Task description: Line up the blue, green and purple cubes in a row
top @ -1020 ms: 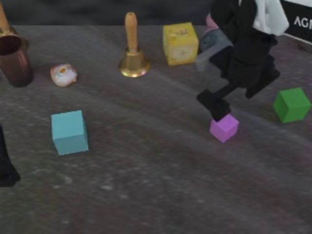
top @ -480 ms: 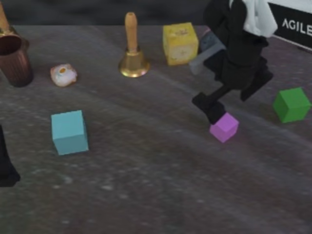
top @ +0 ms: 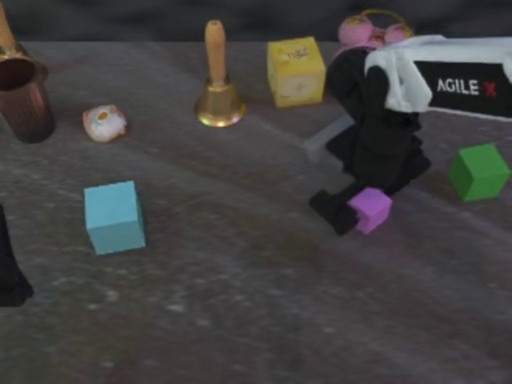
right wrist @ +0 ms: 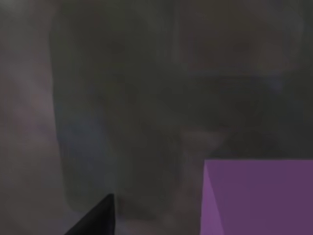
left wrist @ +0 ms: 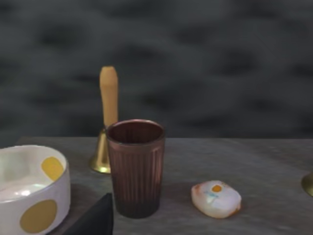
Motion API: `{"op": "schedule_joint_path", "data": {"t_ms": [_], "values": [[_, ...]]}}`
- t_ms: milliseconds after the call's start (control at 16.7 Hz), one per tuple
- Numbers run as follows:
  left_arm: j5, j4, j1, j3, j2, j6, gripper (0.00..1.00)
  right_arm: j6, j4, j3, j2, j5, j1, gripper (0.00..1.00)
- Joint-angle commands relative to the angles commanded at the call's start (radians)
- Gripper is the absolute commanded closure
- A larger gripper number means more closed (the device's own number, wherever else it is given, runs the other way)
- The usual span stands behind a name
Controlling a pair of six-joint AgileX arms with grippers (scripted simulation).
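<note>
From above, the right pincer (top: 352, 210) sits low at the purple cube (top: 370, 210) right of centre; its grip cannot be told. Its wrist view crops the cube. The blue cube (top: 114, 217) lies left, the green cube (top: 478, 172) far right.

Only readable txt: "AGILE X", white w/ red X, on right arm (top: 468, 88) black panel.

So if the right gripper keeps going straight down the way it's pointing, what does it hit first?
Most likely the small matte purple cube. The right gripper points down at the table right beside it, one finger at the cube's left side. Depth is unclear, so it may reach the grey tabletop alongside the cube instead.
</note>
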Motion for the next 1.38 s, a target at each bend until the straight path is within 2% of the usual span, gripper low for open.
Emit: {"op": "schedule_joint_path", "data": {"t_ms": [300,1080,1380], "values": [[0.0,0.0,0.0,0.0,0.0,0.0,0.0,0.0,0.019,-0.013,0.011,0.0,0.001,0.0],[0.0,0.0,0.0,0.0,0.0,0.0,0.0,0.0,0.019,-0.013,0.011,0.0,0.001,0.98],[0.0,0.0,0.0,0.0,0.0,0.0,0.0,0.0,0.019,-0.013,0.011,0.0,0.001,1.0]]}}
